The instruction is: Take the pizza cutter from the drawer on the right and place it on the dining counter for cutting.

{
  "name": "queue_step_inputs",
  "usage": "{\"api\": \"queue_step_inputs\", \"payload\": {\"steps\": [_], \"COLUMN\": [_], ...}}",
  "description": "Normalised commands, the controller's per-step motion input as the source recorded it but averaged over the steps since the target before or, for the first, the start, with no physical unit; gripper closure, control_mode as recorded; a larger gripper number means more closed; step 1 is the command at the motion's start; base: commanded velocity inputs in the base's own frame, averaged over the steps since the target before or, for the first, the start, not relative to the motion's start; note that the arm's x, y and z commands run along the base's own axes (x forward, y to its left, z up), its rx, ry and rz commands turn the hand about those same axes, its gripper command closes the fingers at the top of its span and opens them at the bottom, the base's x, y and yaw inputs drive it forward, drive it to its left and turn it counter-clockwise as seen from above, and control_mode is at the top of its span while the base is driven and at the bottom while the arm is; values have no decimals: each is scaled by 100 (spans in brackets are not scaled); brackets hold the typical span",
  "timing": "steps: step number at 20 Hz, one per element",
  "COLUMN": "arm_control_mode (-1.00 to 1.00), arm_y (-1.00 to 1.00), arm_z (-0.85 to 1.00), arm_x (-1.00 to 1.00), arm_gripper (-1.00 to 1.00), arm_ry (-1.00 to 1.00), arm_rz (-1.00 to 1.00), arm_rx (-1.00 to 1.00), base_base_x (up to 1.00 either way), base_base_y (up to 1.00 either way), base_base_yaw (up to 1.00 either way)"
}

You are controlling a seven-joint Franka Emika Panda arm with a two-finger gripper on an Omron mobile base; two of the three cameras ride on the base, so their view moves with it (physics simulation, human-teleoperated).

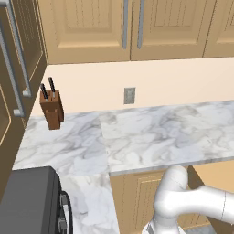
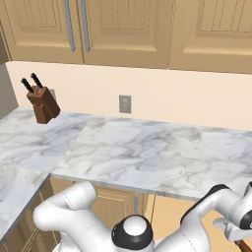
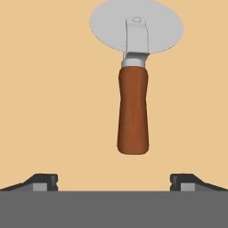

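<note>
Right now my pincer point(image 3: 114, 180) stands wide open over the drawer point(image 3: 49, 98) floor, gripping nothing, and the pizza cutter point(image 3: 132, 80) lies flat just ahead of its tips, centred between them, handle end nearest and wheel farthest. To do this well I'd ease forward and down until both tips flank the reddish-brown handle, then close squarely on it. My arm point(image 2: 206, 216) is bent low, below the marble bench point(image 2: 147, 152) edge, reaching down to the right.
</note>
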Motion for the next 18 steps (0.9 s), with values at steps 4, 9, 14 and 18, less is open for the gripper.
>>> {"api": "queue_step_inputs", "payload": {"steps": [4, 9, 14, 18], "arm_control_mode": [-100, -100, -100, -100], "arm_y": [0, 0, -10, -23], "arm_z": [-6, -6, -6, -1], "arm_x": [0, 1, 5, 11], "arm_gripper": [-100, -100, -100, -100], "arm_ry": [0, 0, 0, 2], "arm_rz": [0, 0, 0, 0], "arm_rx": [0, 0, 0, 2], "base_base_x": [0, 0, 0, 0], "base_base_y": [0, 0, 0, 0], "base_base_yaw": [0, 0, 0, 0]}}
